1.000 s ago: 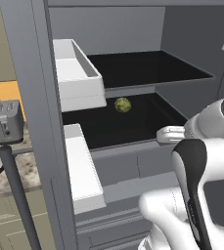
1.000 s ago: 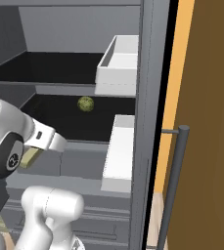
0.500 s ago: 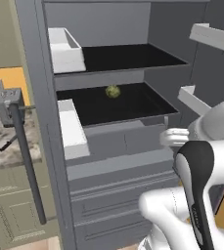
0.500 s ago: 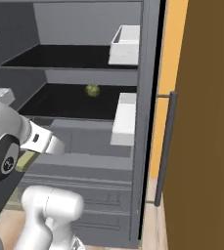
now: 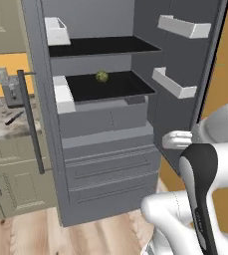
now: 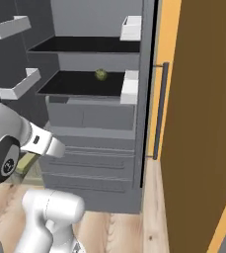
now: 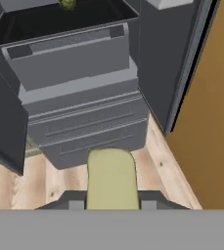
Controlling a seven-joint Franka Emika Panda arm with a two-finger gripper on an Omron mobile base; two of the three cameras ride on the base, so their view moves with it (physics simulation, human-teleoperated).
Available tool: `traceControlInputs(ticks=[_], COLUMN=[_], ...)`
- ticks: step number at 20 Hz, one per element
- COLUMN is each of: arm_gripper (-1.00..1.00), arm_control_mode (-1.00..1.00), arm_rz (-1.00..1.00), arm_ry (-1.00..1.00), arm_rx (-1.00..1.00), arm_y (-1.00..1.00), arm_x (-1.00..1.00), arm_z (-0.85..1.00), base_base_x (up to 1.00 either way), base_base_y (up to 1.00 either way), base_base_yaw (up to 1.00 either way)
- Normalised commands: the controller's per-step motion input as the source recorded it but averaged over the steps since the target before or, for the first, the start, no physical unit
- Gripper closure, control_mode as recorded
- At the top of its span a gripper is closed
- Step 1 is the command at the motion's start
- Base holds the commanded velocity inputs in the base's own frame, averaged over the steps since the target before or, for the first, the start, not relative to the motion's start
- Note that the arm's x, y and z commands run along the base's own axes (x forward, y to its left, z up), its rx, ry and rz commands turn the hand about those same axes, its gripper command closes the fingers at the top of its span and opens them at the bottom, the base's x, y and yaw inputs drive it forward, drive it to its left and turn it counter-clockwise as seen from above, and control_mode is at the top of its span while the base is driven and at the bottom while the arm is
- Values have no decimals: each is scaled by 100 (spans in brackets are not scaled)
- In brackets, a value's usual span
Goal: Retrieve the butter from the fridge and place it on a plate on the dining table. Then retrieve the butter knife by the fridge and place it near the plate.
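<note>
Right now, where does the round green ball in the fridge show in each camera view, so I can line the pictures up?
Left base view: the green ball sits on the lower black shelf, upper centre-left.
Right base view: the same ball lies at the back of that shelf, upper centre.
Hand view: it is cut by the top edge, left of centre.
Shared landmark: the grey drawer fronts below the shelf.
</note>
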Motion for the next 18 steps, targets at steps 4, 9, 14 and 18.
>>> traceControlInputs(ticks=[4,9,14,18], arm_gripper=[100,100,100,100], arm_control_mode=[100,100,100,100], arm_rz=[0,0,0,0], arm_ry=[0,0,0,0], arm_rx=[0,0,0,0], arm_y=[0,0,0,0], arm_x=[0,0,0,0], arm_z=[0,0,0,0], base_base_x=[-83,-28,0,-10], base_base_y=[0,17,50,72], base_base_yaw=[24,51,50,57])
